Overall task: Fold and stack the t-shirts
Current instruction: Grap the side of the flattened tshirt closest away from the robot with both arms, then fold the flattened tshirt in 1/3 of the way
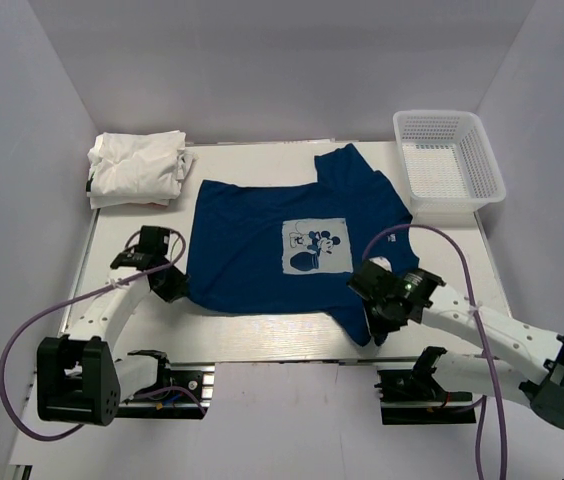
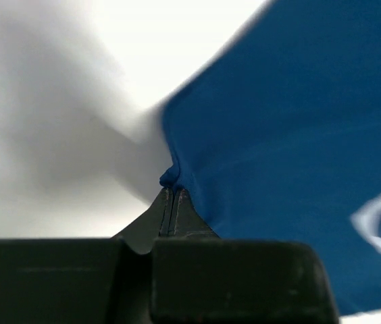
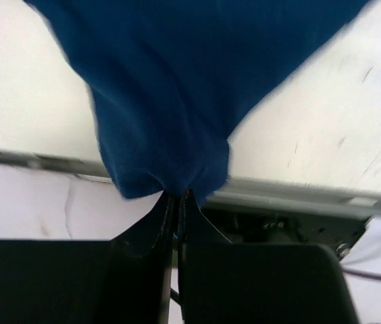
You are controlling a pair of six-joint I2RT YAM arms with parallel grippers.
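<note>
A dark navy blue t-shirt [image 1: 262,245] with a white chest print [image 1: 314,246] lies spread flat in the middle of the table. My left gripper [image 1: 174,287] is shut on the shirt's near left corner; the left wrist view shows the cloth [image 2: 292,115] pinched at my gripper [image 2: 172,191]. My right gripper [image 1: 380,322] is shut on the near right sleeve; the right wrist view shows blue cloth [image 3: 170,88] bunched at my gripper [image 3: 178,197]. A stack of folded white t-shirts [image 1: 137,168] sits at the back left.
A white plastic mesh basket [image 1: 447,160] stands at the back right. The table's near edge with a metal rail [image 3: 298,196] runs just under my right gripper. White walls enclose the table on three sides.
</note>
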